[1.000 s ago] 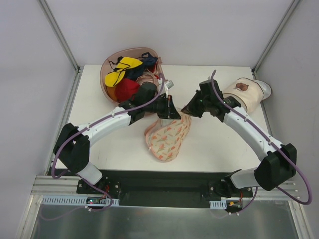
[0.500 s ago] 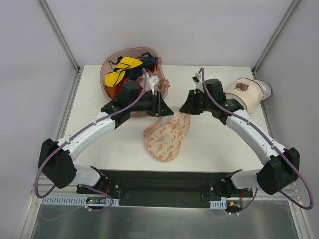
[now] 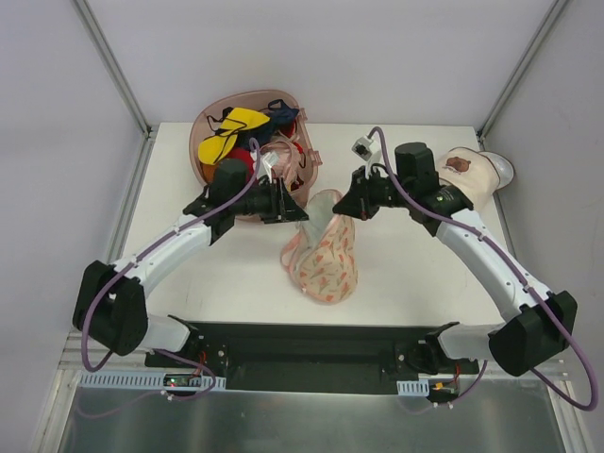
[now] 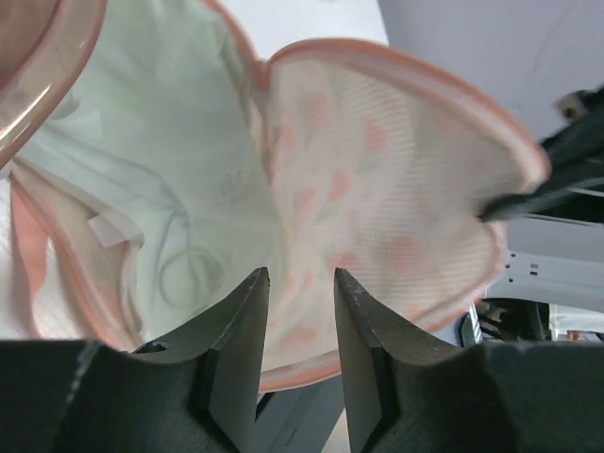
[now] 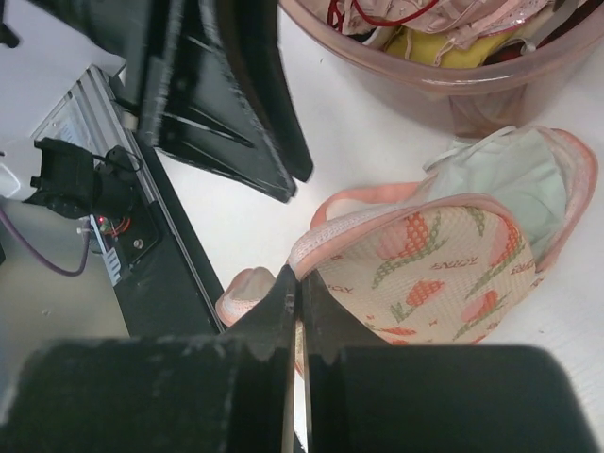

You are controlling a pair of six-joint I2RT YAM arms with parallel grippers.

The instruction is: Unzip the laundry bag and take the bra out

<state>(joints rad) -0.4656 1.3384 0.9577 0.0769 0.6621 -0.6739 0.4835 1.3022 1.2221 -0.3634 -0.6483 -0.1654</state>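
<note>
Laundry bag (image 3: 323,257) open beside garment tub (image 5: 510,90)
Right end effector (image 5: 297,283) pinches its edging, left end effector (image 4: 300,276) parted; long axis near-to-far, mouth at far end, bra (image 4: 123,179) inside.

We saw only a pale part of the bra (image 4: 113,179) through the open mouth of the laundry bag (image 4: 396,189). The rest of it was hidden by the printed fabric, and the top edge of the left wrist picture cut the bra off. From above, the zipper was too small for us to find, and the left arm (image 3: 231,184) covered the near side of the basin (image 3: 200,137). In the right wrist view, the top edge cut the basin, so its garments (image 5: 444,42) showed only as scraps.
</note>
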